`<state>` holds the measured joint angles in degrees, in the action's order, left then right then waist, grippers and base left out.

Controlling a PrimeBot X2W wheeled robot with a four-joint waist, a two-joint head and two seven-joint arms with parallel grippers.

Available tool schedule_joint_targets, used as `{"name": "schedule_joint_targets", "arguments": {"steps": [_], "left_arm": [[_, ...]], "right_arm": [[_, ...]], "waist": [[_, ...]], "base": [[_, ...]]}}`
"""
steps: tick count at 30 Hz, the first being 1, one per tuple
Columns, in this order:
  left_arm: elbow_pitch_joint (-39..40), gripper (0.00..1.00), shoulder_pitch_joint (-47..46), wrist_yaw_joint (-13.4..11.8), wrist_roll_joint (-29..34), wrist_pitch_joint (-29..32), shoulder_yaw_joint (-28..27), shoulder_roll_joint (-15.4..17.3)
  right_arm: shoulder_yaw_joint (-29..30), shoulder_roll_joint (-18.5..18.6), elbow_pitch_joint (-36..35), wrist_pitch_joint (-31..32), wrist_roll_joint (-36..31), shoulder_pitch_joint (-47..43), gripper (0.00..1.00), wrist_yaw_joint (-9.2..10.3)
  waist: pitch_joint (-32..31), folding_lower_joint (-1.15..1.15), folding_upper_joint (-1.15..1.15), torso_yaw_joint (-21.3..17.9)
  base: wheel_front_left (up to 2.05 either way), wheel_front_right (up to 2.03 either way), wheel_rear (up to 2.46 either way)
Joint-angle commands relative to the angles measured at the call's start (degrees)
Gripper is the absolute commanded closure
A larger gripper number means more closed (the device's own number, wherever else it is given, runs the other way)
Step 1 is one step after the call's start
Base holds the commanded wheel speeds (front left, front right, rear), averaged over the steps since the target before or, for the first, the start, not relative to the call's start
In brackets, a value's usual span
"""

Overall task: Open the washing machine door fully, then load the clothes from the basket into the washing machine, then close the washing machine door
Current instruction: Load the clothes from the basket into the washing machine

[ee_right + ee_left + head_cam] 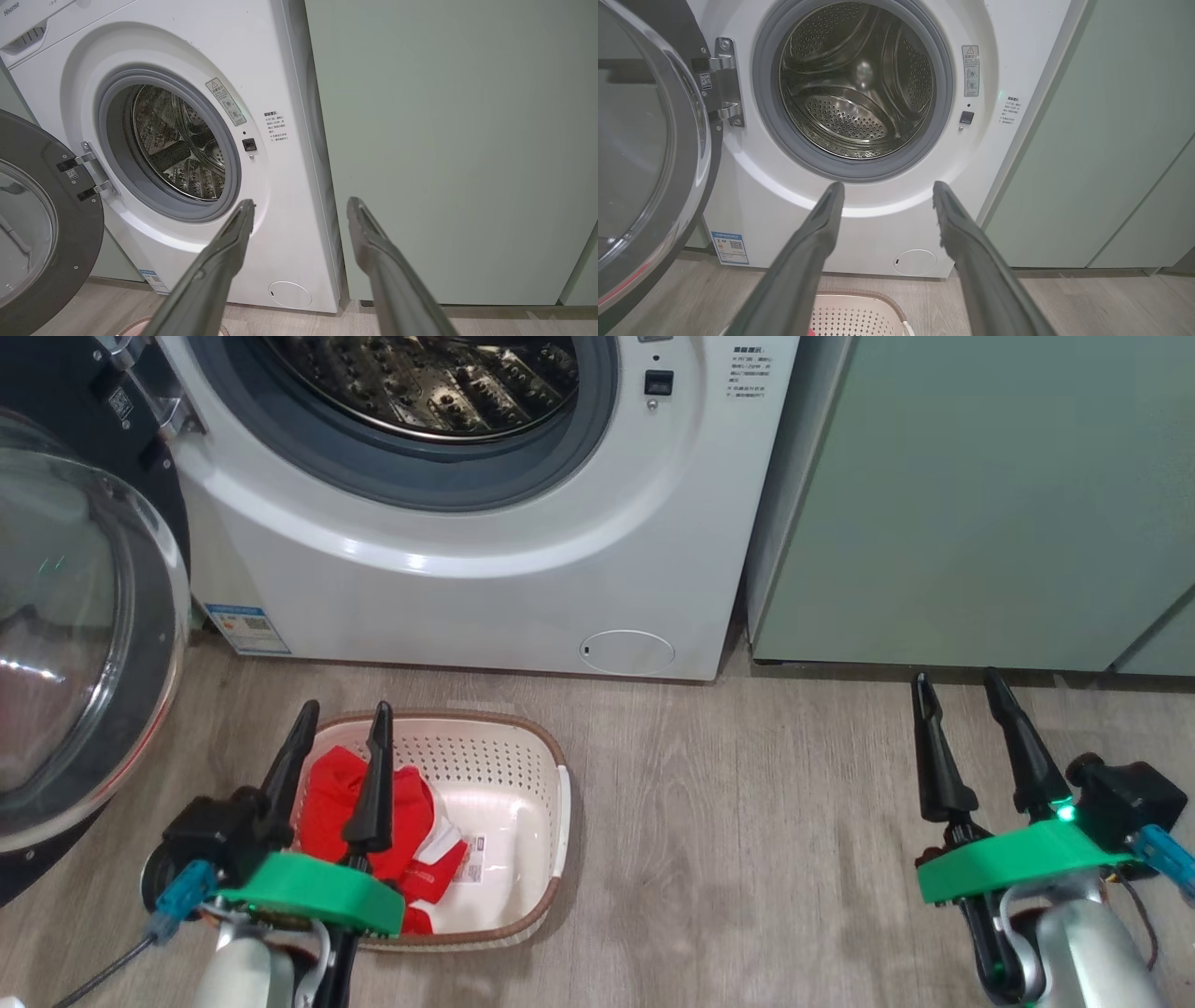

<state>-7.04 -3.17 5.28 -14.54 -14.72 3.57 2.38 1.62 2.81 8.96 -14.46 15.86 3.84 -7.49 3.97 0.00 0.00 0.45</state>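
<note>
Your head view has the clothes [327, 807] lying in the basket [523, 756] on the floor, just before the washing machine [485, 607]. Left gripper [344, 707] overlaps the basket's left side there, fingers spread, holding nothing. Right gripper [957, 677] likewise spread and bare, near the green cabinet [980, 504]. Washing machine door [56, 644] stands swung wide at left. Left wrist view gives you the whole steel drum [857, 79]; right wrist view the top drawer panel [32, 32].

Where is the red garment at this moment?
In the head view the clothes lie in the left half of the basket, on the floor before the washing machine, partly behind the left end effector.
</note>
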Motion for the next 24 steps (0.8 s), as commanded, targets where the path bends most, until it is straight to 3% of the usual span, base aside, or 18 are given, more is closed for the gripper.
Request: {"name": "schedule_joint_targets", "arguments": {"steps": [1,24], "left_arm": [[1.6,0.00,-1.3,-0.3,0.4,-0.3,-1.7,0.5],[-1.1,0.00,-1.7,-1.0,0.9,-0.3,-2.3,0.5]], "right_arm": [[-1.5,0.1,-1.8,-0.5,0.0,1.3,0.00,0.00],[-1.5,0.1,-2.1,-0.5,0.3,1.6,0.00,0.00]], "waist": [[0.0,0.00,0.00,0.0],[1.8,0.00,0.00,0.0]], "base": [[0.00,0.00,0.00],[0.00,0.00,0.00]]}}
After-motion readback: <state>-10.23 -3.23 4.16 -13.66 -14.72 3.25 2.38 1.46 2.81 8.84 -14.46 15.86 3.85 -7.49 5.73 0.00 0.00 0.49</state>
